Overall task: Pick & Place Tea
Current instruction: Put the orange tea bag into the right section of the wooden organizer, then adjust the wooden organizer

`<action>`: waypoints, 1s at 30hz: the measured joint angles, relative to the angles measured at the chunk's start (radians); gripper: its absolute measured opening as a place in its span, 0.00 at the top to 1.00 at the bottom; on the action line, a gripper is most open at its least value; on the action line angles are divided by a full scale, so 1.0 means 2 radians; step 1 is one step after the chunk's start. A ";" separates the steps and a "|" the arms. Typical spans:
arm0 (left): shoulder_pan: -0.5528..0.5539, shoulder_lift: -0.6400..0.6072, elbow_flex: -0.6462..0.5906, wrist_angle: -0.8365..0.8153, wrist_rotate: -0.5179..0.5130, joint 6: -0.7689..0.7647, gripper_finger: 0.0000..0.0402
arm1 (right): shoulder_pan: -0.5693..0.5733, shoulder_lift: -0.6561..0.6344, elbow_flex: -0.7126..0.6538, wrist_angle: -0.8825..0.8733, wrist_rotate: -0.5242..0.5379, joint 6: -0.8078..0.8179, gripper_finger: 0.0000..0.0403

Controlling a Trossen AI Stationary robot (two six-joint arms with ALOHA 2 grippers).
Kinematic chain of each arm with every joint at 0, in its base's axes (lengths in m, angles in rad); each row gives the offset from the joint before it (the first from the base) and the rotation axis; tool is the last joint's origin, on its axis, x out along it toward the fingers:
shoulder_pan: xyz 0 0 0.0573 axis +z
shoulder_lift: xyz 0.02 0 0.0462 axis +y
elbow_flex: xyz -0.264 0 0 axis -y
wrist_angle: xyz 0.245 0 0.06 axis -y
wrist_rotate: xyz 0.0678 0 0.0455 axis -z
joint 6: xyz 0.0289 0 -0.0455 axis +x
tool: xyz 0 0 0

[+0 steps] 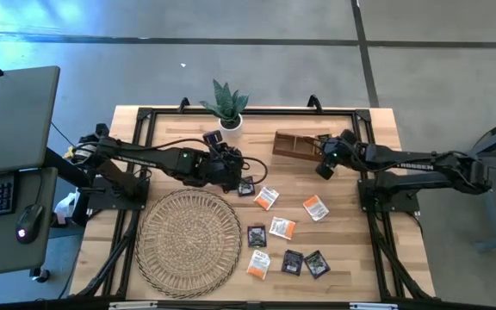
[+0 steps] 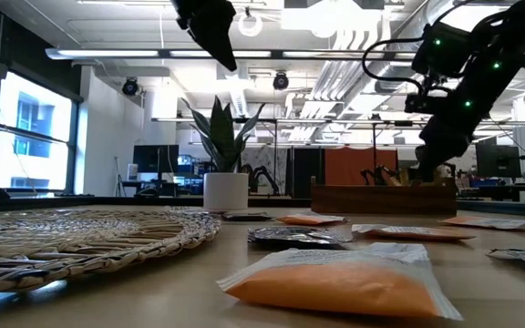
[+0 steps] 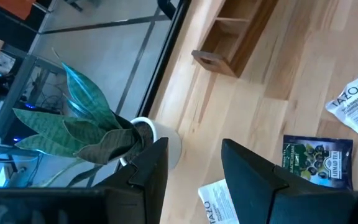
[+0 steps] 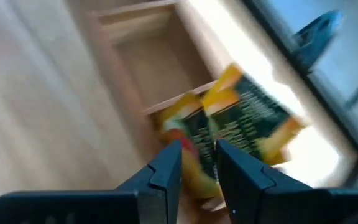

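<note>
Several tea sachets lie flat on the wooden table, among them an orange-and-white one (image 1: 267,198) and a dark one (image 1: 246,187). My left gripper (image 3: 194,146) hangs open high above the dark sachet (image 3: 319,160), with nothing between its fingers. My right gripper (image 4: 197,152) is open over the brown wooden tray (image 1: 295,145), slanting down. Just past its fingertips, yellow-and-green sachets (image 4: 247,118) stand in a tray compartment. My right gripper has its open fingertips (image 4: 169,158) at the near edge of the yellow-and-green sachets (image 4: 194,134) in the tray. The picture is blurred there, and I cannot tell whether the fingertips touch them.
A potted plant (image 1: 227,108) stands at the far edge, left of the tray and close to my left gripper. A big round woven mat (image 1: 188,243) covers the near left of the table. Loose sachets (image 1: 292,262) are scattered right of the mat.
</note>
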 joint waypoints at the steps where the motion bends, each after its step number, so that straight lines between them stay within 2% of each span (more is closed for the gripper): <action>1: 0.000 0.000 0.000 0.000 0.000 0.000 0.63 | -0.002 0.000 0.000 -0.004 -0.015 0.011 0.77; 3: 0.000 0.000 0.000 0.000 -0.001 0.000 0.63 | -0.001 0.000 0.000 -0.013 -0.019 0.019 0.77; 5: 0.000 0.000 0.000 0.000 -0.001 0.001 0.63 | 0.001 0.000 0.000 -0.017 0.005 0.019 0.77; 10: 0.000 0.000 0.000 0.000 -0.003 0.001 0.63 | 0.001 0.000 0.000 0.012 0.118 -0.005 0.77; 12: 0.000 0.000 0.000 0.000 -0.003 0.001 0.63 | 0.001 0.000 0.000 0.031 0.147 -0.016 0.77; 14: 0.000 0.000 0.000 0.000 -0.003 0.001 0.63 | 0.001 0.000 0.000 0.048 0.134 -0.029 0.77; 18: 0.000 0.000 0.000 -0.001 0.001 0.001 0.63 | 0.007 0.000 0.000 0.074 0.049 -0.020 0.77; 20: 0.000 0.000 0.000 -0.004 0.001 0.001 0.63 | 0.013 0.000 0.000 0.075 0.027 -0.014 0.77; 25: 0.000 0.000 0.000 -0.003 0.001 0.001 0.63 | 0.016 0.015 0.000 0.044 0.052 0.000 0.84; 28: 0.000 0.000 0.000 -0.003 0.001 0.001 0.63 | 0.007 0.035 -0.003 0.034 0.037 0.027 0.95; 30: 0.000 0.000 0.000 -0.004 0.002 0.001 0.63 | 0.004 0.053 -0.004 0.030 0.027 0.034 0.98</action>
